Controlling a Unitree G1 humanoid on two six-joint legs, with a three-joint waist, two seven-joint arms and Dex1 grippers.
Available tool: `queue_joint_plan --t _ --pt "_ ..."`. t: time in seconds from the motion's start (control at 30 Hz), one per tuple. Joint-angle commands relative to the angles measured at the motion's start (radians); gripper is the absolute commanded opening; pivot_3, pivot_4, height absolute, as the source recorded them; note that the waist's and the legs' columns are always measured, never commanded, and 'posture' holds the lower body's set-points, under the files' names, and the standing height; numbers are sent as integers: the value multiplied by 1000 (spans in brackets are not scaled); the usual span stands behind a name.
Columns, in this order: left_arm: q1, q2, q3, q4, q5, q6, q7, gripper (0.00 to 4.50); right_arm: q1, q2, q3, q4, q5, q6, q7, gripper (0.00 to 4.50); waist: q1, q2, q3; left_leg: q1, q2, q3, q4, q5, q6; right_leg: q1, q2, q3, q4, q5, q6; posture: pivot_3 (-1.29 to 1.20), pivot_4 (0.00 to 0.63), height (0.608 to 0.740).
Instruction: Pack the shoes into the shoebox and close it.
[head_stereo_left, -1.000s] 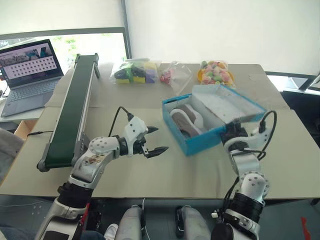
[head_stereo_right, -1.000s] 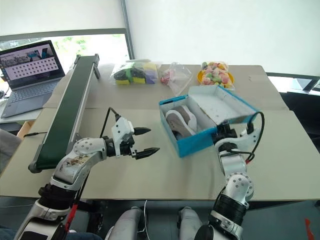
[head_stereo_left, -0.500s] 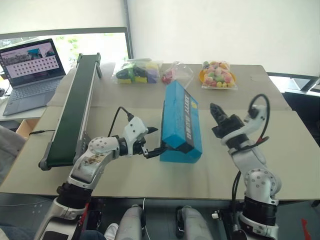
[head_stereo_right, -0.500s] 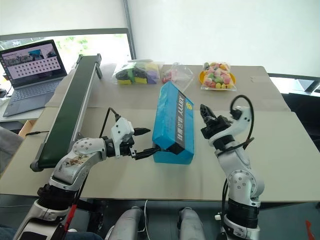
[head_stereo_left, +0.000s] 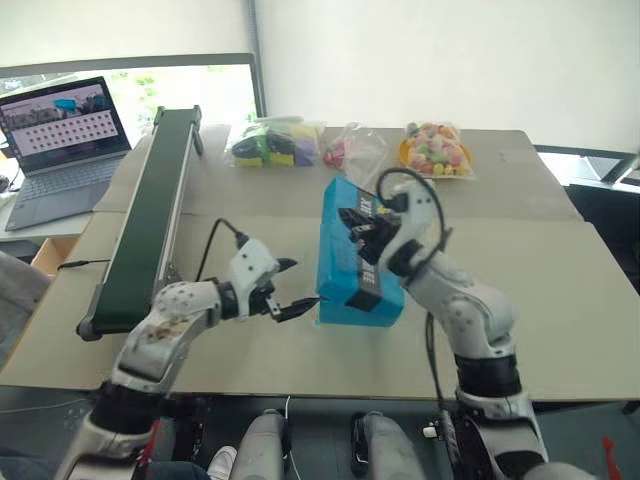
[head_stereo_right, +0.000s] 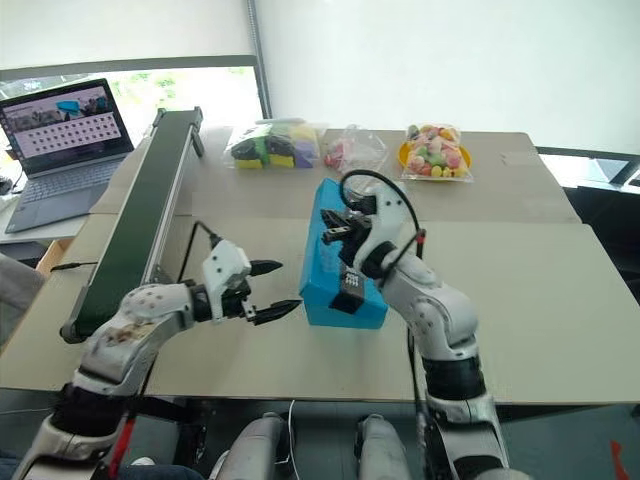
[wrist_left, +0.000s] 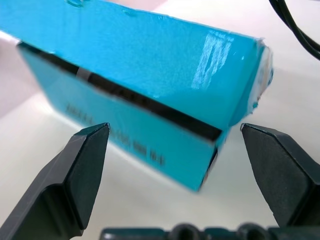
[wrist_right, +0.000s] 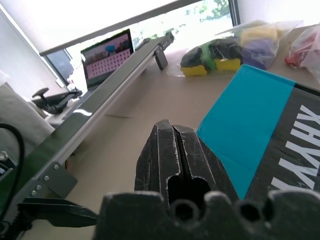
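Lid down! A second ago the box (head_stereo_left: 355, 262) lay open with the shoes showing inside; now its flap is folded over and the blue top with the white lettering faces up. Shoes out of sight, presumably inside. The right arm has swung across from the box's right side to its top, and the right gripper (head_stereo_left: 357, 222) sits over the lid near the far end, fingers pressed tight together, nothing between them. From its wrist camera you see those closed fingers (wrist_right: 181, 159) poised above the blue panel beside the lettering; whether they actually touch the lid, I can't say.

The left gripper (head_stereo_left: 289, 288) has eased back a little toward the belt (head_stereo_left: 145, 215) side, and it waits just beside the box's near left corner, fingers spread wide and empty. Its wrist view looks straight at that corner (wrist_left: 235, 100) between the two tips, apart from both.

The box stands mid-table, near the front edge, well clear of the bags of colourful things (head_stereo_left: 272, 142) at the back and the laptop (head_stereo_left: 58, 130) off to the left.

So the job looks nearly done. The lid still seems a touch raised along the near edge, so I'd guess a press-down from the right is what remains, with the left ready to steady the box if it slides.
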Motion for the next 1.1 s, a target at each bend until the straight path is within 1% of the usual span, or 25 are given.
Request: queue_joint_plan --t 0.03,0.13,0.33,0.5,0.63,0.77,0.87,0.93,1.03,1.07,1.1 --pt "18 14 48 -77 -29 17 16 4500 -57 -1 -8 44 -19 -19 61 30 8 0 0 0 0 1 0 0 0 0 0 -1 0 0 0 0 150 701" --pt "33 13 59 -97 -28 27 35 4500 -76 -1 -2 106 -49 -16 87 30 14 0 0 0 0 2 0 0 0 0 0 -1 0 0 -1 0 150 701" --pt "62 5 65 -138 -31 46 74 4500 -65 -13 42 233 -150 41 74 30 14 0 0 0 0 3 0 0 -1 0 0 -1 0 0 -1 0 150 701" --pt "70 6 67 -151 -38 53 94 4500 -68 3 60 299 -192 110 72 30 14 -1 -1 1 0 3 0 0 -1 1 0 -1 1 0 0 0 150 701" --pt "77 6 68 -159 -41 56 104 4500 -73 4 67 363 -244 115 70 30 14 -4 -4 3 0 3 0 0 -1 2 0 0 1 -1 -1 0 150 701" --pt "77 -1 69 -161 -42 57 113 4500 -79 8 68 382 -263 113 88 30 14 -5 -9 7 1 3 0 -1 -1 4 0 -1 1 -1 -2 0 150 701" --pt "75 -22 87 -155 -58 60 131 4500 -84 11 48 349 -260 101 95 30 14 -5 -9 10 1 2 -1 -1 -2 4 0 -1 0 -2 -3 0 150 701" --pt "67 -38 107 -146 -66 64 147 4500 -89 10 17 275 -233 88 107 30 15 -5 -9 10 2 1 -1 -1 -2 4 -1 -1 0 -2 -3 0 150 701" --pt "41 -78 149 -132 -92 83 194 4500 -101 25 -107 96 -106 71 131 30 18 -4 -8 7 1 -1 -1 -1 -2 4 -1 0 0 -2 -3 0 150 701" --pt "37 -86 159 -132 -100 89 205 4500 -105 20 -152 43 -62 80 131 30 18 -4 -8 1 1 -1 -1 -1 -1 -1 -1 0 1 -1 -2 0 150 701" --pt "36 -98 169 -135 -112 96 215 4500 -98 -14 -163 -3 -61 90 142 30 19 -4 -8 -1 1 -1 -1 0 -1 -2 0 0 1 0 -1 0 150 701"
